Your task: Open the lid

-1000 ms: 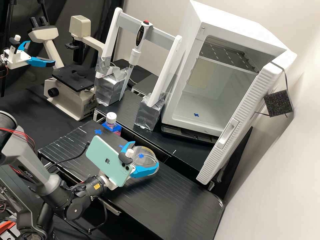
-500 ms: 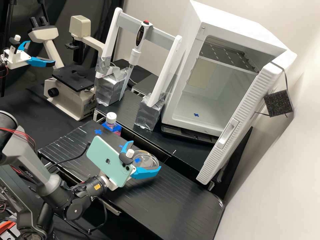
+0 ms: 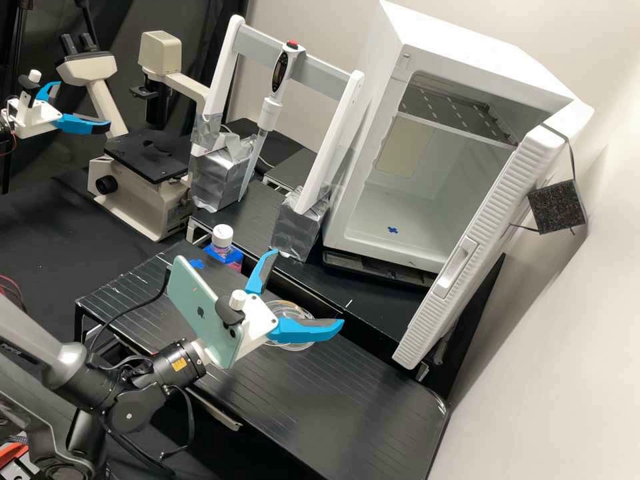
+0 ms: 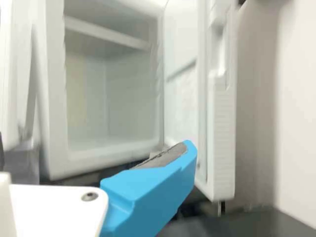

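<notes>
In the high view the gripper (image 3: pixel 307 287) stands open above the black bench top, its two blue fingers spread wide with nothing seen between the tips. Behind and below it lies a clear round dish (image 3: pixel 289 309), partly covered by the lower finger and the white gripper body. Whether its clear lid rests on it or lies apart, I cannot tell. The gripper (image 4: pixel 94 148) also appears in the wrist view, with one blue finger large and pointing toward the white cabinet.
An open white cabinet (image 3: pixel 363 153) with its door (image 3: pixel 483 240) swung out stands behind the bench (image 3: pixel 347 400). A white-capped bottle (image 3: pixel 223 236), a pipette (image 3: pixel 269 110) on a white frame and a microscope (image 3: pixel 143 193) stand farther back. A second arm's gripper is at the far left.
The gripper has come up off the dish, tilted upward, and its fingers have opened wider. The dish that was between the fingers now lies behind and below them.
</notes>
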Controlling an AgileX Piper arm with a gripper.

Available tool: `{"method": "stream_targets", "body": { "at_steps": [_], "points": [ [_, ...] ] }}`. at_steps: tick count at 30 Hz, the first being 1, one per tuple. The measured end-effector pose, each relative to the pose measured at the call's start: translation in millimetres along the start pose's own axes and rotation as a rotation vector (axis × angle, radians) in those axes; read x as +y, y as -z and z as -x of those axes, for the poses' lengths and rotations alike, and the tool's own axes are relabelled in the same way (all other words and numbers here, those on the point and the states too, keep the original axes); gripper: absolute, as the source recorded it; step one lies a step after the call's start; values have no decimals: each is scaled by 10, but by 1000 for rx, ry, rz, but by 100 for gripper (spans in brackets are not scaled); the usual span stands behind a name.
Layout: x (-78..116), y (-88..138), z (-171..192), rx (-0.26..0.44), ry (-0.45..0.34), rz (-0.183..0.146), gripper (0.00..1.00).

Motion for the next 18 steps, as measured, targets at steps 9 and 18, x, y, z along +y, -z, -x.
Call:
{"method": "stream_targets", "body": {
  "at_steps": [9,18],
  "points": [
    [-108,433,84,274,46,-93,100],
    [-242,684,180,463,174,-220,100]
  ]
}}
